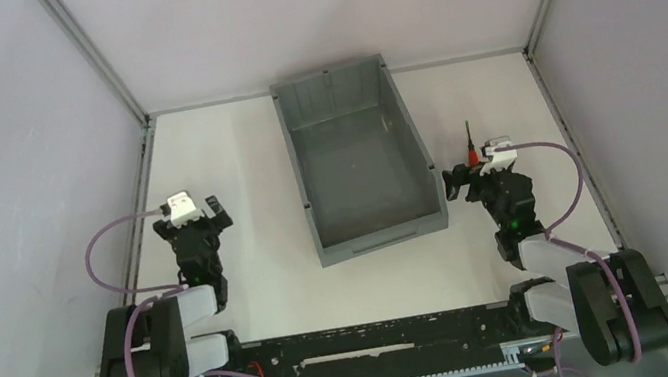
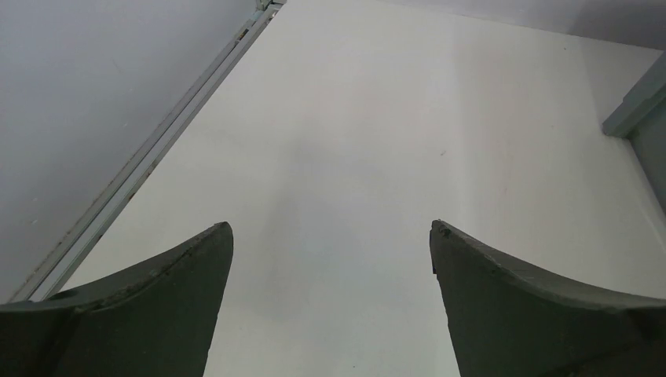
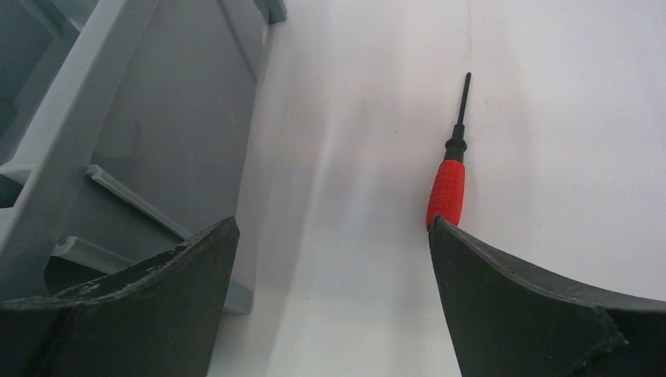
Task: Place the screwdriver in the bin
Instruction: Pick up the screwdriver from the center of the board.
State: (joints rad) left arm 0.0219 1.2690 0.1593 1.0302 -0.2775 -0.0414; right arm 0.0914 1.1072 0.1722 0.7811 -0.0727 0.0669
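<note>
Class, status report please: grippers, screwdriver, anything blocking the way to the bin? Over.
Left gripper open, empty. Right gripper open, empty. Screwdriver lying just ahead of right gripper, outside the bin. Nothing between screwdriver and bin.

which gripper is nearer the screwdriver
The right gripper: the screwdriver lies on the table just ahead of one of its open fingers, to the right of the bin. The left gripper is on the bin's other side.

One screwdriver (image 3: 446, 191), one bin (image 1: 373, 234), one table (image 1: 235, 164), and two grippers (image 2: 331, 226) (image 3: 333, 221).
</note>
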